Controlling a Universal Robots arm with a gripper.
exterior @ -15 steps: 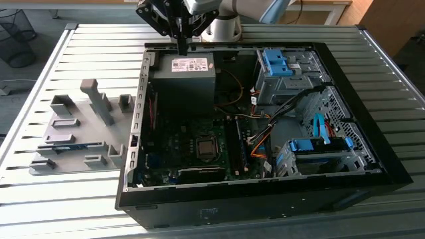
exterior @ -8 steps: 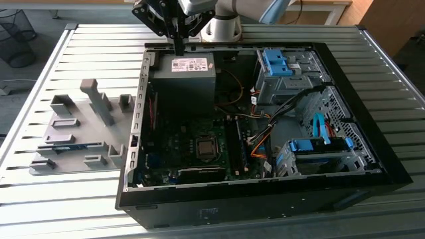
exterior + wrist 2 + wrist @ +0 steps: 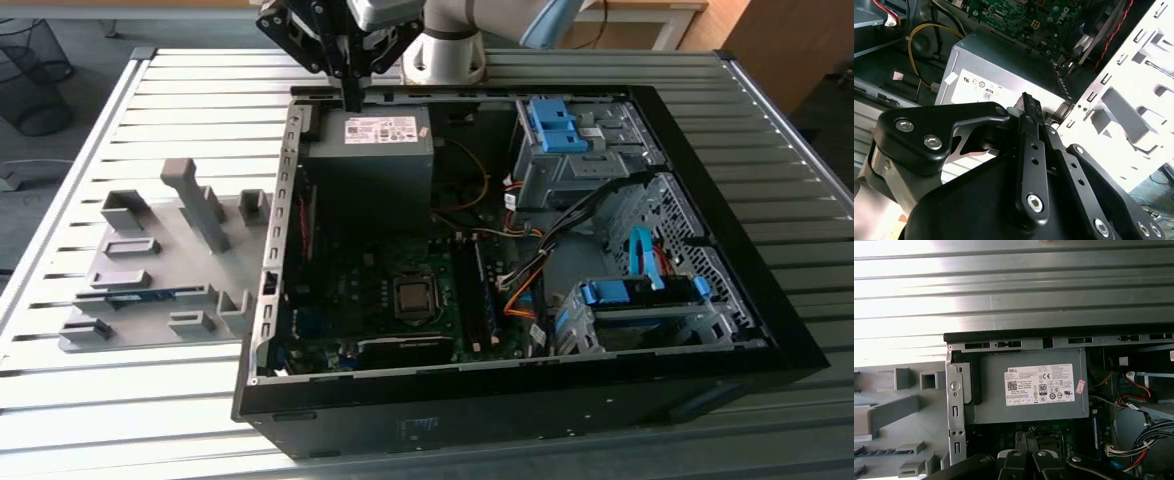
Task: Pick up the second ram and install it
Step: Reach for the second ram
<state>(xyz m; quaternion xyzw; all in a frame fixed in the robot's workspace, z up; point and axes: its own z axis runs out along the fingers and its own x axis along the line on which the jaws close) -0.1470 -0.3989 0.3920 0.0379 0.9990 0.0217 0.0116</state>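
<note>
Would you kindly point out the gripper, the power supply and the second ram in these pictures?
gripper [image 3: 351,100]: exterior view, between its fingertips.
power supply [image 3: 1026,390]: first wrist view, on its white label.
second ram [image 3: 138,296]: exterior view, about halfway along the stick.

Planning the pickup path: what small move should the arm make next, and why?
Probably swing the gripper toward the exterior view's left: it hangs over the power supply inside the case, while the second ram lies in the grey holder outside it.
</note>
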